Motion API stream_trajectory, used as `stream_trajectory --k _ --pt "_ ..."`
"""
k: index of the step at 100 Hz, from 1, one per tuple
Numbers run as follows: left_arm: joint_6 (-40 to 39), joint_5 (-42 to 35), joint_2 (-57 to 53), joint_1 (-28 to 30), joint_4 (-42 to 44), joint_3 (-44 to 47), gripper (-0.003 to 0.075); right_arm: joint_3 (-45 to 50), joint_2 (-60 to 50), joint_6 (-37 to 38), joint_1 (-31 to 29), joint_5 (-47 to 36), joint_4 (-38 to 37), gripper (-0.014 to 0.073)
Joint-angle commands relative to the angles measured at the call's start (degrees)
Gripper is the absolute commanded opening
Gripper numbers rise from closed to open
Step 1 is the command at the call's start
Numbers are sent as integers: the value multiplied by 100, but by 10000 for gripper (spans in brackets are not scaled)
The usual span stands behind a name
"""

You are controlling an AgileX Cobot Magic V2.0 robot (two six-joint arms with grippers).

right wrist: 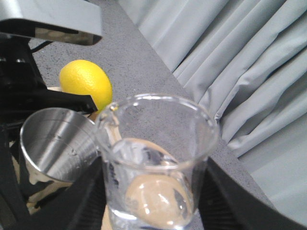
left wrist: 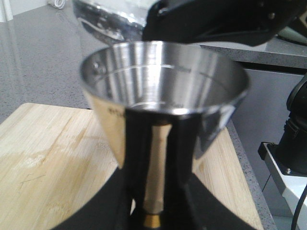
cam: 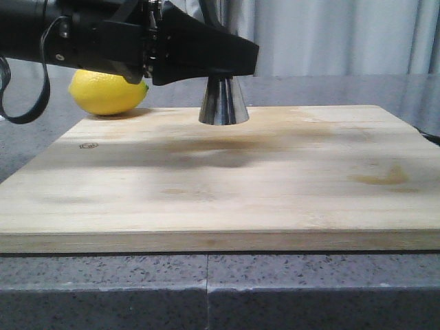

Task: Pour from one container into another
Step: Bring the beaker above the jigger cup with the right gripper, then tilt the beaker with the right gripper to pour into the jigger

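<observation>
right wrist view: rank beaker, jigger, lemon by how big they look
1. beaker, largest, though it is nearest the camera
2. jigger, partly hidden behind the beaker
3. lemon, smallest, farthest back

Apparent size only; true sizes unsure.

A grey speckled stone bench (cam: 103, 282) filled the lower part of the front view, with a seam running across its front edge and a vertical joint near the middle. On it lay a pale wooden board (cam: 227, 199) with darker stains at right and a shadowed patch across its middle. Behind, across the top of the frame, hung pale grey-blue curtains (cam: 330, 34) in long vertical folds. Light was soft and even, slightly cool.
</observation>
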Motion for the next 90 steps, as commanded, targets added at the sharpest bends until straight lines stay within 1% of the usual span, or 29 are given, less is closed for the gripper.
stream_trajectory --k 1,90 --pt "-83 -1173 -283 -52 -187 -130 -19 -264 -69 -19 13 -234 -129 143" --pt "-94 -1173 -283 -52 -174 -130 -19 -332 -41 -19 13 -4 -815 143"
